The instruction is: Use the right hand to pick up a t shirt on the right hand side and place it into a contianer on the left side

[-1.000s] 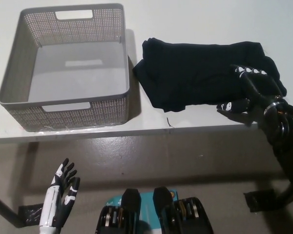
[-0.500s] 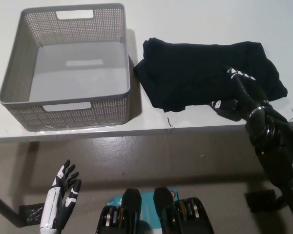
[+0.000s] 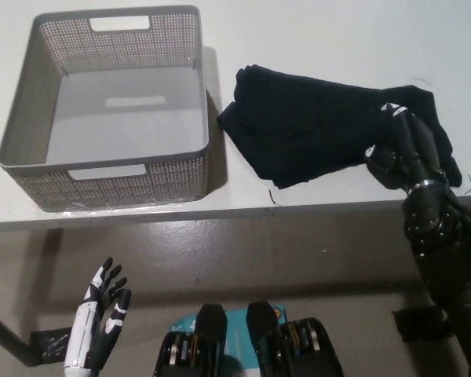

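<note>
One black right robot hand (image 3: 404, 149) clamps the black t-shirt (image 3: 314, 126) right of the grey basket (image 3: 31, 102); the white left robot hand (image 3: 102, 310) rests open below.

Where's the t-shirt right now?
In the head view, the black t-shirt lies on the white table, right of the grey basket, its right end gripped by the right hand.

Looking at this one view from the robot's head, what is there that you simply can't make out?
- Whether the right hand truly grips the black t-shirt: black on black, and the hand covers the cloth beneath it.
- The t-shirt's print or front: it lies bunched, folds hiding it.
- The outer far wall of the grey basket: the steep downward angle hides it.
- The left hand, resting open low at the left: its arm is cut off by the bottom edge.
</note>
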